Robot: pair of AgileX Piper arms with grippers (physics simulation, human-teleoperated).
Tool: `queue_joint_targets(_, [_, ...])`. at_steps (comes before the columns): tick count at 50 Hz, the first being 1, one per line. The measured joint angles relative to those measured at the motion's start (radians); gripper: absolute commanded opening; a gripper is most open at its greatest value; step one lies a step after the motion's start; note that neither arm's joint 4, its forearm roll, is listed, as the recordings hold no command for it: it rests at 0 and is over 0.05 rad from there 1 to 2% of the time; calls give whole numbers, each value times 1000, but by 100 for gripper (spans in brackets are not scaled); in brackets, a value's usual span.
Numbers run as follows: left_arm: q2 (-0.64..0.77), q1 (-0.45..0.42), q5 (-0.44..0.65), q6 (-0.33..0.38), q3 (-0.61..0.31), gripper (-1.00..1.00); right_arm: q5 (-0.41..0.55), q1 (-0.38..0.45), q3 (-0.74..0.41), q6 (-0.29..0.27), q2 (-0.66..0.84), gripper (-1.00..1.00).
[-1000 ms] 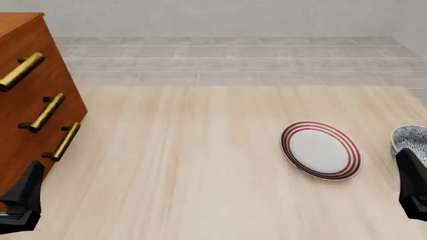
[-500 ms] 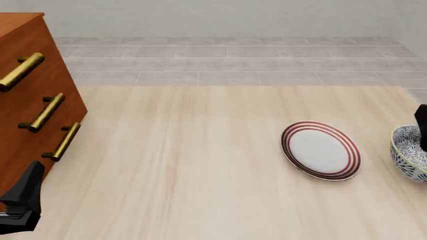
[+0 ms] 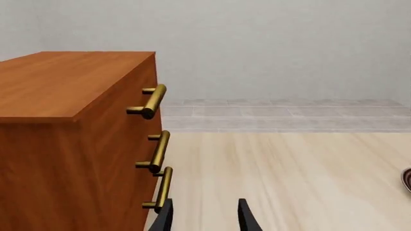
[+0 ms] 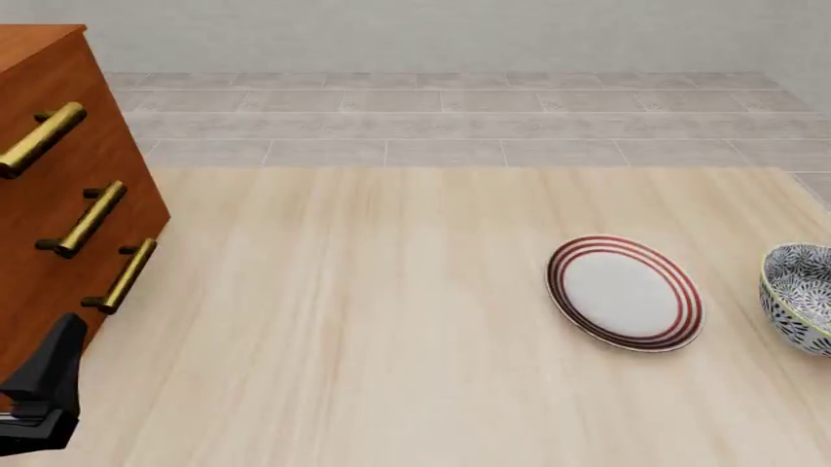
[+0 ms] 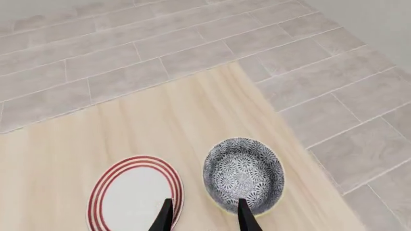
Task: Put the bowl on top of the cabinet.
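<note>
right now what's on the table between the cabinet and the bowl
Only the red-ringed plate, lying just beside the bowl. The front view shows the rest of the table back to the cabinet is bare wood.

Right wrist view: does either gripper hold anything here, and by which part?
Nothing is held. The right gripper is open above the black-patterned white bowl, which sits on the table; the left gripper is open and empty beside the reddish-brown cabinet.

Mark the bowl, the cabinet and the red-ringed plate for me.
bowl [image 5: 244, 174], right wrist view, patterned inside bottom.
cabinet [image 3: 61, 84], left wrist view, flat wooden top.
plate [image 4: 624, 292], front view, white centre.
</note>
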Motion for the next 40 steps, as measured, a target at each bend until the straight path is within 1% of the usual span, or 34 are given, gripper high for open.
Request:
queue_joint_targets(10, [0,0,0,0,0,100,-26,-100,-18,11,109,100])
queue_joint_targets(21, [0,0,0,0,0,100,-68,-185,-23,18,206,100])
queue_joint_targets(30, [0,0,0,0,-1,100,-116,-239,-18,23,276,100])
queue_joint_targets(40, [0,0,0,0,-1,100,-178,-281,-4,26,347,100])
